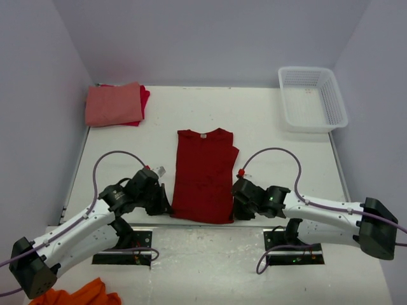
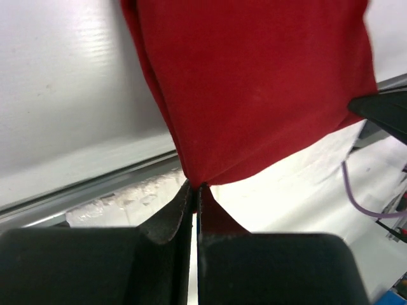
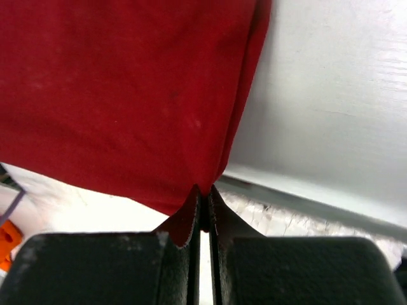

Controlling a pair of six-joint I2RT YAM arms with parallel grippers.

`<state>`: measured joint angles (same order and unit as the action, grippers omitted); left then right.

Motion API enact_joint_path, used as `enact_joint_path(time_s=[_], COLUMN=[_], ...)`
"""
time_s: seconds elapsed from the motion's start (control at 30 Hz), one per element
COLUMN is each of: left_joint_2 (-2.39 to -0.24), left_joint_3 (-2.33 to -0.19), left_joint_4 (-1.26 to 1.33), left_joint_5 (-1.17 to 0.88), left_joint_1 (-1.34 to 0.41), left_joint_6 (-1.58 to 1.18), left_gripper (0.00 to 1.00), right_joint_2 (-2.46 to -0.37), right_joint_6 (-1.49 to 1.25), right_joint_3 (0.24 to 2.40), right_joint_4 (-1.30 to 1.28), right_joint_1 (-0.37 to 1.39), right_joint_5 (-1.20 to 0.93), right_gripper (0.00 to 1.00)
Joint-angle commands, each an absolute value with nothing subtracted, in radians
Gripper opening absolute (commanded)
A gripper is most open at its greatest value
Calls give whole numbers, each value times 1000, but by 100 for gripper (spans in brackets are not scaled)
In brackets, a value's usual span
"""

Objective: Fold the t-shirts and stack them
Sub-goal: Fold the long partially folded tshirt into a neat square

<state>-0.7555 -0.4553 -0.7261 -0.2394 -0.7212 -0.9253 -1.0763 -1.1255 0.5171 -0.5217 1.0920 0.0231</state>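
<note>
The big dark red t-shirt [image 1: 205, 175] lies in the middle of the table, sides folded in, its white neck label at the far end. My left gripper [image 1: 166, 206] is shut on its near left hem corner; in the left wrist view the red cloth [image 2: 254, 89] runs into the closed fingertips [image 2: 184, 200]. My right gripper [image 1: 236, 204] is shut on the near right hem corner; the cloth [image 3: 127, 95] is pinched between the fingertips [image 3: 191, 206]. A folded salmon-pink t-shirt [image 1: 113, 104] lies on a brighter red one [image 1: 144, 98] at the far left.
A white plastic basket [image 1: 311, 98] stands at the far right corner. An orange cloth [image 1: 76, 294] lies off the table at the near left. The near table edge and a metal rail run just under the shirt's hem.
</note>
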Motion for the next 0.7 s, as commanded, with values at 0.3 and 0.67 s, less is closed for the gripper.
enact_joint_path(time_s=[0.3,0.67], left_joint_2=[-972,-1498], left_joint_3=[-975,-1379], left_joint_4=[-854,-739], left_joint_5=[-101,-95], left_joint_1=[-719,-489], left_joint_6=[-800,-568], left_gripper=[0,0], right_joint_2=[-1140,-1520], right_joint_6=[-930,-534], right_joint_3=[944,1400], right_joint_4=[-850,-841], right_joint_1=[993,628], right_joint_5=[258,117], right_gripper=[0,0])
